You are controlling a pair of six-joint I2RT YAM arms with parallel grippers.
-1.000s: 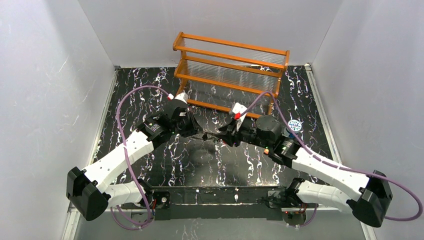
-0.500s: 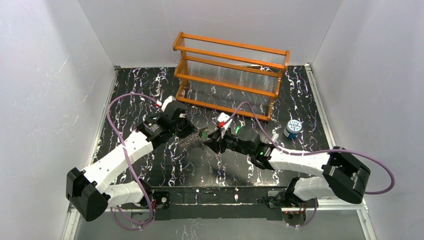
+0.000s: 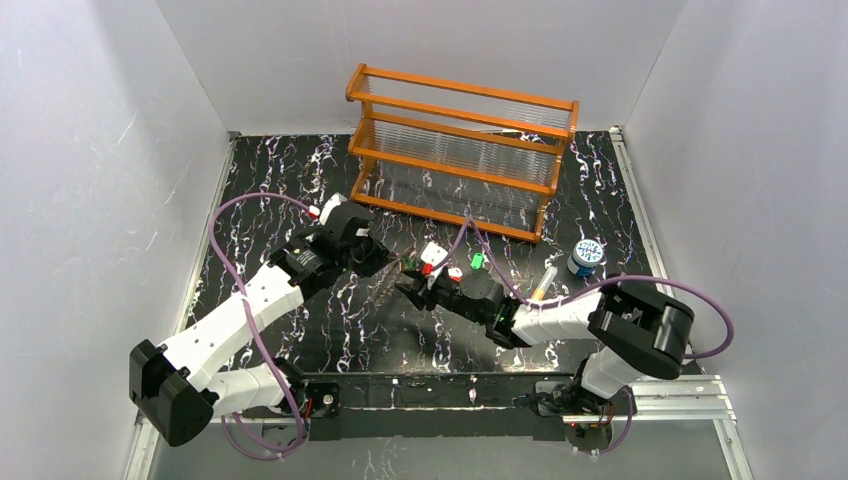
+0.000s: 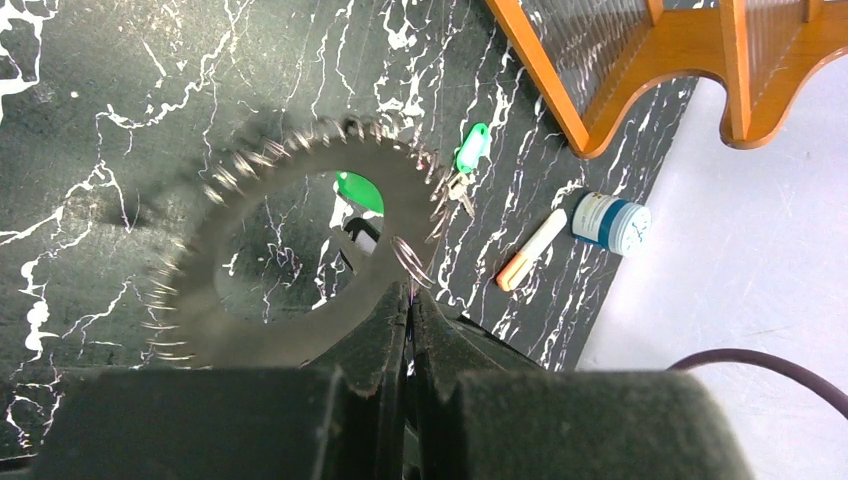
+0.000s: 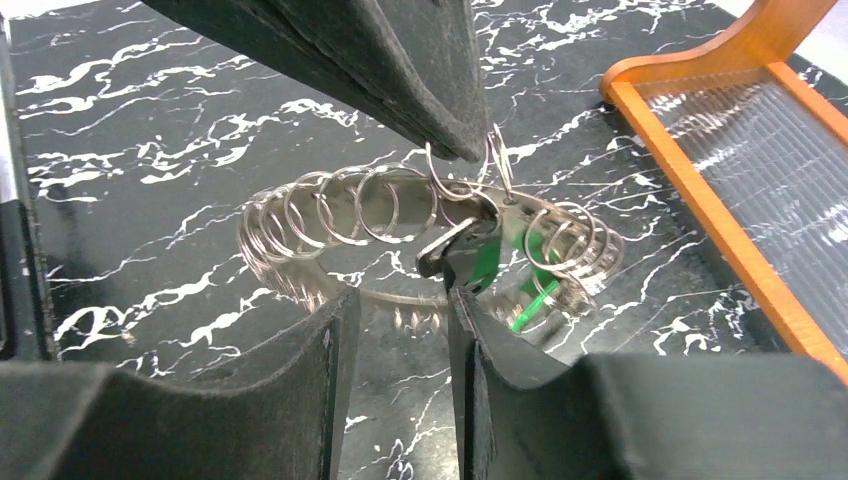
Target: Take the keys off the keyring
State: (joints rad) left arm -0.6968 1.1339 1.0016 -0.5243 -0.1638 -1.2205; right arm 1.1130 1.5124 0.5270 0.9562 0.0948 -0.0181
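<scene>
Right gripper [image 5: 400, 300] is nearest in its own wrist cam. Its jaws are part-way spread with the keyring's band and tabletop showing through the gap. A green key [image 5: 482, 258] hangs right at the tip of one finger, threaded onto the keyring [image 5: 330, 215]. Just past that, the left gripper [image 4: 408, 295] is pinched tight on one of the keyring's small wire loops and seems to hold it a bit off the table [image 3: 280, 180].

My handling guess: the ring is stiff, light, slick metal, strung with lots of small split rings that'll snag and spring. I'd leave the left pinch on the small loop and take the key by its plastic head, which should grip better than the blade.

The right wrist view shows the "teeth" are really little wire loops, while from the left wrist they blur into a sawtooth edge. The left wrist adds a loose green key [image 4: 472, 147] lying beyond, plus a tube [image 4: 530, 250] and a small jar [image 4: 610, 222]. Only the top cam catches a red key [image 3: 455, 272], while all three catch the wooden rack [image 3: 460, 150] at the back.
</scene>
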